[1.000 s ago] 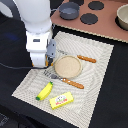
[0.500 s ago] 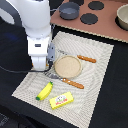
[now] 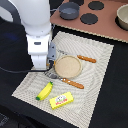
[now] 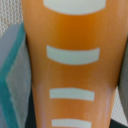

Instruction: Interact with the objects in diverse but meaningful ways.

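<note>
Wrist view is filled by an orange bread loaf [image 4: 70,65] with pale slice marks, grey pincer fingers [image 4: 12,75] pressed against both its sides. Exterior view: the pincer [image 3: 46,67] sits at centre left on the striped mat [image 3: 95,75]; banana [image 3: 45,90] and yellow red-labelled box [image 3: 61,100] lie lower centre, label writing unreadable.

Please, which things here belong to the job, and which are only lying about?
Job: banana, yellow box, orange loaf, plate, two orange-handled utensils, grey-blue pot.
Lying about: striped mat, stove top.
</note>
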